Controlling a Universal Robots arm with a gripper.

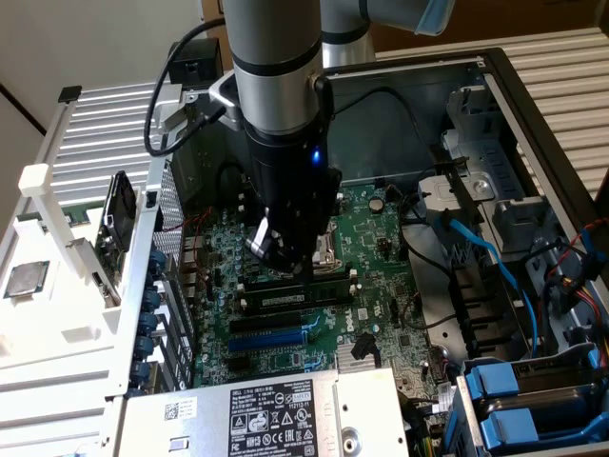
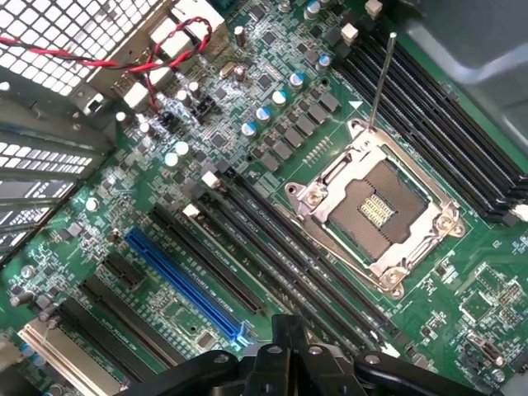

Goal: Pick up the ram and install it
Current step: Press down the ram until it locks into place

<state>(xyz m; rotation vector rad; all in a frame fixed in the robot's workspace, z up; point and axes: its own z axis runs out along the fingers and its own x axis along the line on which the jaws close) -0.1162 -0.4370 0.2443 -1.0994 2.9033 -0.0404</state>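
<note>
Now the ram [image 1: 297, 296] sits in a black slot on the motherboard [image 1: 381, 238], just below the gripper [image 1: 283, 255], whose jaws are clenched on nothing. Insertion looks done or nearly so; full seating can't be confirmed.

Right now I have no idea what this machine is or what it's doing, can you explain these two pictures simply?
It is a grey robot arm reaching into an open computer case. One picture comes from a camera off to the side, the other from a camera on the arm's wrist, looking past its black gripper. Below lies a green motherboard with a blue slot and an empty silver processor socket. The gripper is shut, nothing visibly in it. The ram, a dark stick with a white label, lies along the black slots just beneath it.
</note>
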